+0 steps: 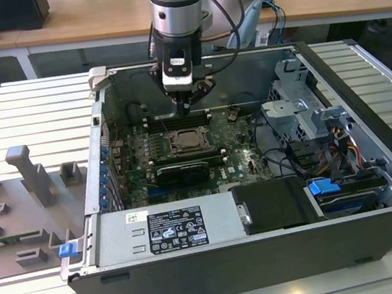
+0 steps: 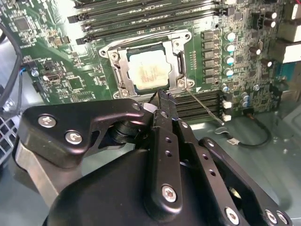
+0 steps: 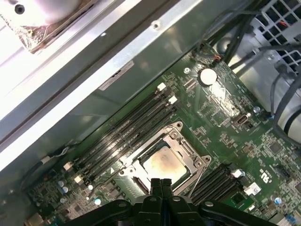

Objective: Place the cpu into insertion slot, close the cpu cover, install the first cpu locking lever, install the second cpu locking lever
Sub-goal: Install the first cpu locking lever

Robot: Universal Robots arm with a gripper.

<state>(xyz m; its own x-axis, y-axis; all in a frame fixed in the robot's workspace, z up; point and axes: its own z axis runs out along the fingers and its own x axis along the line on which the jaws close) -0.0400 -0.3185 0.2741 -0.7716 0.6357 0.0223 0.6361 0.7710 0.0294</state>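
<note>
The cpu [image 2: 148,70] shows its pale metal face inside the insertion slot [image 2: 180,60] on the green board. The silvery cpu cover [image 2: 121,71] lies flat as a frame around the chip. A thin metal locking lever [image 2: 203,106] juts out loose from the socket's corner, away from the board. My gripper [image 2: 162,96] is shut with nothing between its fingers, its tip hovering just beside the socket's edge near that lever's base. In the first wrist view the gripper [image 3: 162,182] overlaps the edge of the cpu [image 3: 163,165]. In the exterior view the gripper [image 1: 186,107] hangs above the socket [image 1: 183,142].
Long memory slots [image 2: 141,19] run on both sides of the socket. A long black card [image 1: 179,173] lies in front of it. The case walls, the power supply [image 1: 167,228], a drive cage [image 1: 301,114] and cables [image 1: 329,157] hem in the board. A grey fixture [image 1: 26,185] stands outside at the exterior view's left.
</note>
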